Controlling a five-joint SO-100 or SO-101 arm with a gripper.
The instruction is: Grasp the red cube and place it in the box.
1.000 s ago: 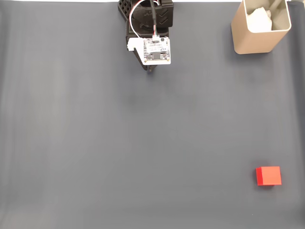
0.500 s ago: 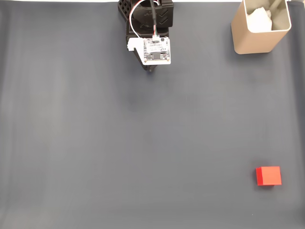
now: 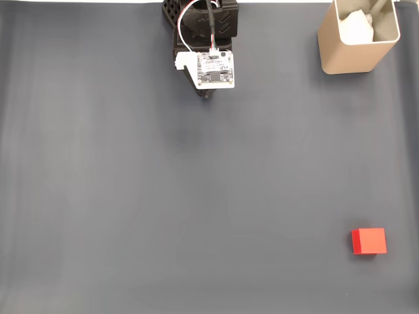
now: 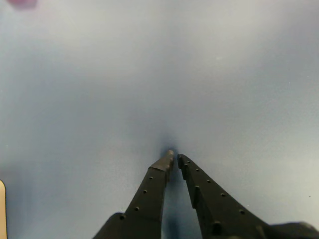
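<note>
Red cube point(image 3: 368, 241) sits alone on the grey mat point(image 3: 131, 196), far from the box point(image 3: 357, 39) and near the mat's lower right in the fixed view. The box is at the top right (something pale inside). My gripper point(image 4: 174, 158) is well away from the cube, by the arm base point(image 3: 203, 39), jaws nearly together, holding nothing. Nothing done: reach, grasp, carry and drop all remain.

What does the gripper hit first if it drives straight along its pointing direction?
Probably just the grey mat: the gripper, fingertips nearly together, points at bare surface close ahead in the wrist view. Depth is unclear.
</note>
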